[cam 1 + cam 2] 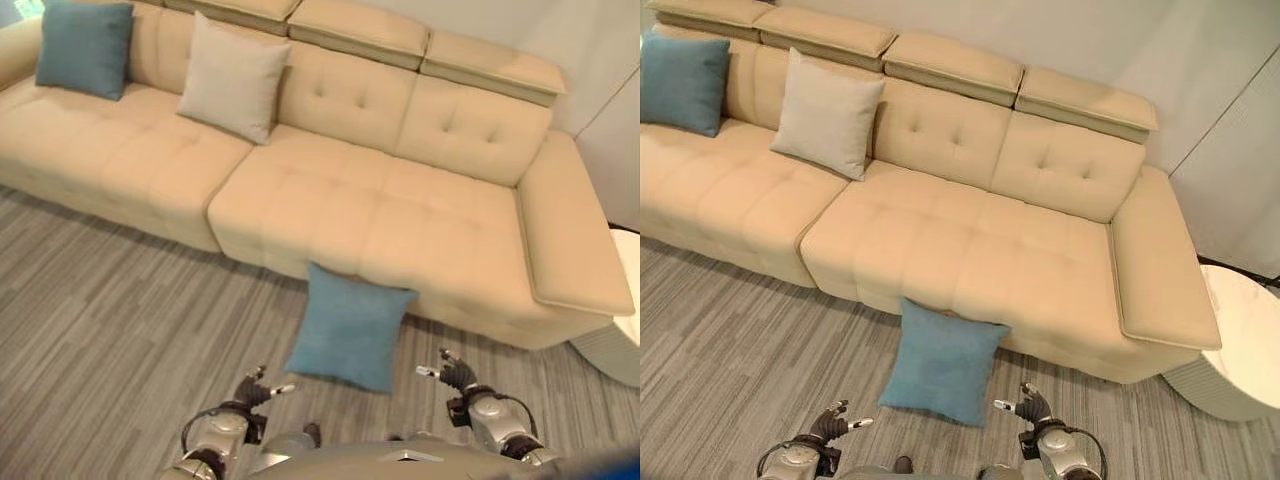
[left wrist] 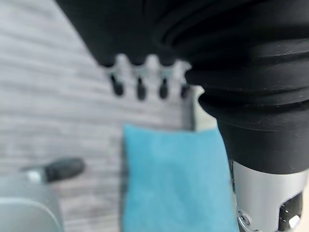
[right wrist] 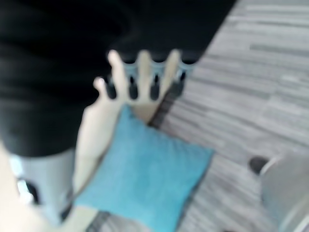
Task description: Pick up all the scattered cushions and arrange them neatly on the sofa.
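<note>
Square blue cushion (image 1: 349, 325) against tufted sofa (image 1: 420, 220)

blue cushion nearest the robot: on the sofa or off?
Off. The blue cushion sits on the floor, its top edge leaning against the sofa front; neither robot hand touches it.

Left hand (image 1: 262, 388): hovering left of the blue cushion (image 1: 350, 327), fingers relaxed, holding nothing.
Right hand (image 1: 452, 374): hovering right of it, likewise.

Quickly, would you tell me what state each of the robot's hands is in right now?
Left hand: open, holding nothing.
Right hand: open, holding nothing; the square blue fabric cushion lies on the floor between them.
</note>
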`<state>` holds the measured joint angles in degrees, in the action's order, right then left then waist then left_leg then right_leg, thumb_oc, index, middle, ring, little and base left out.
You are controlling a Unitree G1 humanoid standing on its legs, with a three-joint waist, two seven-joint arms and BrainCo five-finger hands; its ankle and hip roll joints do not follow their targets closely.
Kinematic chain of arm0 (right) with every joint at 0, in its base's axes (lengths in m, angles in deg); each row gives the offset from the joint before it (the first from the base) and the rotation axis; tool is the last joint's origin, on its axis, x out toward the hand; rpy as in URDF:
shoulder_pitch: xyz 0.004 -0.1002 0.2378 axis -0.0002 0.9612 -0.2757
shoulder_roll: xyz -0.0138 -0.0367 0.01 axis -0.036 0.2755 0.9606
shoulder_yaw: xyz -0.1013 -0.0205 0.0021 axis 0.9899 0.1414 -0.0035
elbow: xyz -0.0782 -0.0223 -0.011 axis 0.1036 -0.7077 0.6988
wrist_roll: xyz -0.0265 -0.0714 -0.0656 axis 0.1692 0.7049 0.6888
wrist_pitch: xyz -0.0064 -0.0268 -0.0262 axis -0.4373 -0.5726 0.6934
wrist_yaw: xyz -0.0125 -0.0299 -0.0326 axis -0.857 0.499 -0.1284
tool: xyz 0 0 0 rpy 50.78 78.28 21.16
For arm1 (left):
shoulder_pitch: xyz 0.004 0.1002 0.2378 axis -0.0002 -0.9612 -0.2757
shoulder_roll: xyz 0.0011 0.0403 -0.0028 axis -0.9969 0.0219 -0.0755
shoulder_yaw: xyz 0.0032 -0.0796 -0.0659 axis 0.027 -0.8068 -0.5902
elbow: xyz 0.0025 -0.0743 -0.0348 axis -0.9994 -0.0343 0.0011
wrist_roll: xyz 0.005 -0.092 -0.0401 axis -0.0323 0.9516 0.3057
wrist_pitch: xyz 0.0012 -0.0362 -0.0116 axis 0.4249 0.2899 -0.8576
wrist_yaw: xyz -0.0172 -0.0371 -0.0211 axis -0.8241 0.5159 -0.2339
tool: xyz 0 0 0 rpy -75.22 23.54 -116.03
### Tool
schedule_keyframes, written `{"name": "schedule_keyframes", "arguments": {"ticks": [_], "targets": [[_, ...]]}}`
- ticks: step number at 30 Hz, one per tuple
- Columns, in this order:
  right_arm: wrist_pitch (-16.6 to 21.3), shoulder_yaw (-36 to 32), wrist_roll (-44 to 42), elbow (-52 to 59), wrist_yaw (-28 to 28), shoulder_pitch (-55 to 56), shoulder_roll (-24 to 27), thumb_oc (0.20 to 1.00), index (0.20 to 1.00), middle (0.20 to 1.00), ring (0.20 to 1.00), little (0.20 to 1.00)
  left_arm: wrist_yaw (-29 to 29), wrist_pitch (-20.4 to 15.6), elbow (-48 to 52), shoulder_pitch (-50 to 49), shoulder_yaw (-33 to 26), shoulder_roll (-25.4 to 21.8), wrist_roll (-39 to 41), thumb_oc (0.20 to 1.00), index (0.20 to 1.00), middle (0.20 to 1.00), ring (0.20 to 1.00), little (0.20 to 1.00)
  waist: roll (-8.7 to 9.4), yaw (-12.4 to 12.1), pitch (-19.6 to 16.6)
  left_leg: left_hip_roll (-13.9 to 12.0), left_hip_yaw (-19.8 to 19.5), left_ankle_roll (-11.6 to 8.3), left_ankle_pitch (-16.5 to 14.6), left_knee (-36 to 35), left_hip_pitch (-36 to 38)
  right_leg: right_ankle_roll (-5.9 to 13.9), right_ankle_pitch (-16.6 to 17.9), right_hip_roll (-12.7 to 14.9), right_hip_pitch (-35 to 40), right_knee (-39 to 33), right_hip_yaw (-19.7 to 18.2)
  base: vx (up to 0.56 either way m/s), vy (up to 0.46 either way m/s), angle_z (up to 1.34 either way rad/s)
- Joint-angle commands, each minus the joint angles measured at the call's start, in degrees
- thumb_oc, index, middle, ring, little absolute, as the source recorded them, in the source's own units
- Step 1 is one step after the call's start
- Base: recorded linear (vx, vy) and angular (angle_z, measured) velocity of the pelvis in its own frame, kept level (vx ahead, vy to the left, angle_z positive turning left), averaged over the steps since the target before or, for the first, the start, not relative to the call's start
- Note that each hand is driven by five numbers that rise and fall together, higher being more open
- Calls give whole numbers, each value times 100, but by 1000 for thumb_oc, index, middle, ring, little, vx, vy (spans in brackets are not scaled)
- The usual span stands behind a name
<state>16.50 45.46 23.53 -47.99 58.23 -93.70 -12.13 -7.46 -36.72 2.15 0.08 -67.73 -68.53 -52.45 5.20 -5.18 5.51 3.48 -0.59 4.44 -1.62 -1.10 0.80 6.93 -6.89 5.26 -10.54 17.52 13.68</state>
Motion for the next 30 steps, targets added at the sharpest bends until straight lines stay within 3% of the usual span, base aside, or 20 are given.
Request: {"name": "schedule_keyframes", "arguments": {"ticks": [1,2,6,7,8,11,12,13,18,21,23,25,27,30], "targets": [[225,20,-128,189,22,-132,139,1000,1000,1000,1000,1000,11,-119,-8,72,-75,138,-92,1000,1000,1000,1000,1000,-61,-18,107,74,-617,-413,-9,276,-99,77,720,-107,435,-881,-346,200,-136,88],[222,-17,-103,180,14,-62,157,1000,1000,1000,1000,1000,16,-129,-5,3,-115,158,-81,1000,1000,1000,1000,1000,-4,-95,68,105,-624,-494,-61,329,-101,78,826,12,640,-1184,-16,198,-153,95],[249,-74,-181,196,25,37,217,1000,1000,1000,1000,1000,58,-114,22,-78,-127,183,-79,1000,1000,1000,1000,1000,39,-49,72,75,-473,-684,-213,852,-277,17,775,-2,882,-1438,194,80,-104,61],[263,-69,-211,196,46,-1,280,1000,1000,1000,1000,1000,51,-107,32,-87,-156,217,-8,1000,1000,1000,1000,1000,53,-77,196,-83,-144,-863,-149,1497,-594,-64,772,3,1092,-1606,380,21,-71,63],[259,-56,-212,190,54,-16,282,1000,1000,1000,1000,1000,49,-108,42,-91,-163,221,23,1000,1000,1000,1000,1000,53,-104,217,-123,-132,-883,-113,1576,-634,-83,748,-15,1139,-1635,398,21,-71,52],[266,-13,-239,256,56,-48,286,1000,1000,1000,1000,1000,31,-119,80,-127,-150,182,74,1000,1000,1000,1000,1000,48,-136,225,-183,-91,-825,-108,1224,-744,-76,678,-50,1206,-1696,380,77,7,13],[273,-2,-217,269,69,-51,291,1000,1000,1000,1000,1000,16,-124,75,-137,-141,175,58,1000,1000,1000,1000,1000,43,-143,203,-176,-117,-811,8,1052,-836,-67,647,-73,1210,-1706,342,159,70,1],[288,32,-202,406,49,-56,301,1000,1000,1000,1000,1000,6,-127,27,-141,-147,147,11,1000,1000,1000,1000,1000,40,-165,206,-179,-225,-833,335,798,-1098,-97,529,-171,1213,-1622,197,158,87,4],[288,3,-167,421,32,-55,257,1000,1000,1000,1000,1000,15,-123,-12,-160,-164,107,-47,1000,1000,1000,1000,1000,50,-107,130,-156,-302,-750,397,513,-921,-74,458,-137,1145,-1339,114,96,103,-35],[262,-10,-130,427,23,-71,211,1000,1000,1000,1000,1000,33,-126,-9,-126,-127,67,-76,1000,1000,1000,1000,1000,38,-74,88,-91,-258,-597,273,426,-705,52,458,63,991,-962,29,91,243,-26],[236,19,-40,561,46,-168,188,1000,1000,1000,1000,1000,0,-142,94,-123,-124,37,-74,1000,1000,1000,1000,1000,-15,-146,149,-79,-43,-449,140,456,-544,250,639,385,779,-411,240,45,257,-42],[253,65,-7,681,48,-217,163,1000,1000,1000,1000,1000,6,-160,208,-100,-122,-10,-28,1000,1000,1000,1000,1000,-55,-167,202,-71,-24,-387,106,470,-478,305,787,506,654,-46,209,30,133,-85],[268,65,1,738,58,-230,167,1000,1000,1000,1000,1000,-18,-179,282,-91,-142,-65,5,1000,1000,1000,1000,1000,-57,-245,185,-87,23,-390,51,431,-440,257,833,733,735,-350,480,16,27,-23],[290,72,-22,716,42,-232,207,1000,1000,1000,1000,1000,2,-200,246,-84,-138,-43,-2,1000,1000,1000,1000,1000,-11,-261,155,-60,4,-434,20,514,-520,232,763,648,900,-850,356,26,-51,-11]]}}
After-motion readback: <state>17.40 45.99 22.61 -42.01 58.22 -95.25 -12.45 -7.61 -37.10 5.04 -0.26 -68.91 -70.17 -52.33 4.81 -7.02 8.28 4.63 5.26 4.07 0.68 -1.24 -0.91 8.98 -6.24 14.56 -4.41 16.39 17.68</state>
